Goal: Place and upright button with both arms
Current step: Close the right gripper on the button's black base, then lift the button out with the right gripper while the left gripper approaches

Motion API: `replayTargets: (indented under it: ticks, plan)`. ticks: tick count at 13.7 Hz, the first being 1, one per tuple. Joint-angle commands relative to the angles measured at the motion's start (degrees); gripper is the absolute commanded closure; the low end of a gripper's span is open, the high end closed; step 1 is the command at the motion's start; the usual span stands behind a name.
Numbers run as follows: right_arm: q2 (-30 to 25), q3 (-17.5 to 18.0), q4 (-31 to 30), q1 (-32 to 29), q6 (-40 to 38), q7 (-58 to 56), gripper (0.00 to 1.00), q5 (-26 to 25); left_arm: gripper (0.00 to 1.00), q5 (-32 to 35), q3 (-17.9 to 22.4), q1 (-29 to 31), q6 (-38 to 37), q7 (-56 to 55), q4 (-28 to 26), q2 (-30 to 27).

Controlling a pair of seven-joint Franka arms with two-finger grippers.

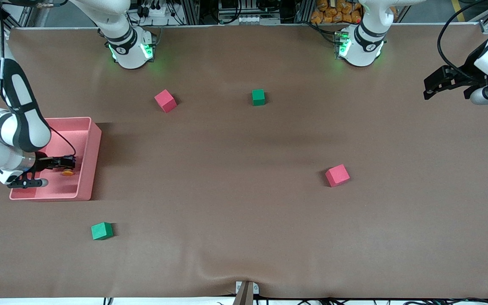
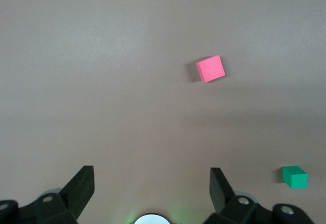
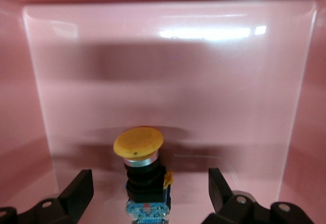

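Note:
The button (image 1: 67,172) has an orange cap and a black body and sits in the pink bin (image 1: 92,140) at the right arm's end of the table. In the right wrist view the button (image 3: 142,175) looks to lie on its side on the bin floor. My right gripper (image 1: 69,163) reaches into the bin. It is open, and its fingers (image 3: 79,191) stand on either side of the button's body, apart from it. My left gripper (image 1: 434,87) is open and empty, waiting above the table at the left arm's end, as the left wrist view (image 2: 152,183) shows.
Four foam cubes lie on the brown table: a red cube (image 1: 165,100) and a green cube (image 1: 258,97) near the bases, a red cube (image 1: 337,175) mid-table, and a green cube (image 1: 101,231) nearer the camera than the bin. The bin walls (image 3: 30,81) enclose the right gripper.

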Motion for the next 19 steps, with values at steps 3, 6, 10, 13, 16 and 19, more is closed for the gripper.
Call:
replayTargets:
  ticks: [3, 6, 10, 13, 16, 19]
  plan:
    - [0.61, 1.03, -1.61, -1.87, 2.81, -0.92, 0.44, -0.2, 0.0, -0.22, 0.26, 0.66, -0.29, 0.46, 1.24, 0.25]
    - [0.52, 1.03, -1.52, -1.78, 2.46, -1.36, 0.89, -0.2, 0.0, 2.49, -0.26, 0.49, -0.29, 0.55, 1.5, -0.46]
    - [-0.79, 1.03, -0.38, -1.17, 1.05, -0.93, 1.0, -0.2, 0.0, 2.59, -0.26, 0.31, 0.5, 0.28, 1.68, 0.07]
    - [-1.33, 1.38, 7.32, -0.38, -10.14, -0.49, 1.0, -0.2, 0.0, 1.98, -0.27, -0.3, 0.68, -0.41, 1.59, 0.51]
    - [-1.33, 1.39, 17.43, 2.25, -22.82, 0.82, 1.0, 0.06, 0.0, 1.88, -0.44, -0.48, 2.35, -1.2, 1.33, 1.3]
    - [-1.33, 1.39, 24.82, 6.55, -30.49, 8.02, 1.0, 0.33, 0.0, 1.18, -1.41, -0.22, 2.87, -2.79, 1.42, 2.35]
